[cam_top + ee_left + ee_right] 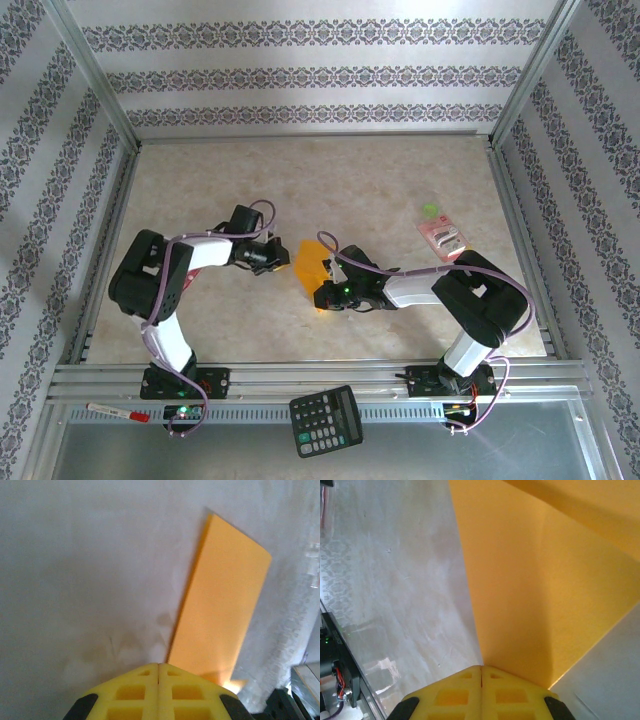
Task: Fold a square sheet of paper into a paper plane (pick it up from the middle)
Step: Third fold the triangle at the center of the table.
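Orange paper (308,266) on pale table (400,175)

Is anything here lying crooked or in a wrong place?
The black calculator lies tilted at the near rail, off the table top. Nothing looks spilled or damaged.

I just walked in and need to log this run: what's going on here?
The robot is folding an orange-yellow sheet of paper that lies between its two arms. It is already partly folded, not yet a plane. The left end effector is shut with its tip at the paper's edge. The right end effector is shut too, with its tip against a creased part. Whether either pinches the paper is unclear.
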`<state>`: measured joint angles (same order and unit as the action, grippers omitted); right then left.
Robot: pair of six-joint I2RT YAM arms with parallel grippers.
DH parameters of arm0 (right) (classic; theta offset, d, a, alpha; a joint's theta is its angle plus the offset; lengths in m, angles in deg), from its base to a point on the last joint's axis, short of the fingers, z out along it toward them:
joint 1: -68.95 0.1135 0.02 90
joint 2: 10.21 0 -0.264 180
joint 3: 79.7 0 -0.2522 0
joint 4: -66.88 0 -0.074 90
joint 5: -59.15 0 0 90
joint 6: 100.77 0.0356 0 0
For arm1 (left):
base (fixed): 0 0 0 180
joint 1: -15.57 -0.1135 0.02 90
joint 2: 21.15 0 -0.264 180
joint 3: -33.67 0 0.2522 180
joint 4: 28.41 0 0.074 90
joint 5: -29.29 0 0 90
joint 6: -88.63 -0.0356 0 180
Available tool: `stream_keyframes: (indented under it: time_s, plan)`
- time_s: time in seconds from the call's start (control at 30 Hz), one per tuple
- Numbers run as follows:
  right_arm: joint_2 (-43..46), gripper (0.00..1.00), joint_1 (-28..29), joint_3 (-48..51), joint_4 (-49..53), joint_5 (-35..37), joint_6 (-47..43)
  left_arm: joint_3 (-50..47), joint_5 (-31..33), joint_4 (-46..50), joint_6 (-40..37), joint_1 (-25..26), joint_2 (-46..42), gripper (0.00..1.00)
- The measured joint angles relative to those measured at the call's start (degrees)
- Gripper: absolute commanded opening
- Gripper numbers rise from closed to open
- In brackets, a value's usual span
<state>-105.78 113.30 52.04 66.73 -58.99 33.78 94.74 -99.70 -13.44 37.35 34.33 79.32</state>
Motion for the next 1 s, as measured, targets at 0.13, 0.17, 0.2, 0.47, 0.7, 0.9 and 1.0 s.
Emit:
stream_keyframes:
  time_s: [0.13, 0.17, 0.2, 0.47, 0.7, 0.9, 1.0]
  plan:
    - [0.26, 0.00, 0.00, 0.00, 0.70, 0.00, -0.15, -4.31, 0.04, -2.10, 2.32, 3.67, -6.34, 0.02]
    - [0.28, 0.00, -0.02, 0.00, 0.81, 0.00, -0.22, -4.68, 0.00, -2.82, 2.91, 5.31, -6.99, 0.02]
    - [0.28, 0.00, -0.02, 0.00, 0.83, 0.00, -0.26, -4.74, -0.02, -3.48, 3.43, 6.78, -6.99, 0.02]
    - [0.39, 0.00, -0.02, 0.00, 0.94, -0.02, -0.87, -2.67, -0.35, -5.38, 4.55, 10.43, 0.81, 0.00]
    - [1.68, 0.00, -0.28, 0.68, 2.21, -0.04, -1.70, -0.87, -1.70, -4.74, 2.40, 9.44, 3.02, 0.00]
    - [2.71, 0.00, -0.37, 1.70, 2.64, -0.28, -2.16, -0.79, -3.96, -5.16, 1.64, 8.57, 3.96, 0.00]
    - [3.61, 0.00, -0.35, 2.71, 2.49, -0.33, -2.14, -0.79, -4.31, -5.18, 1.36, 8.48, 4.04, 0.00]
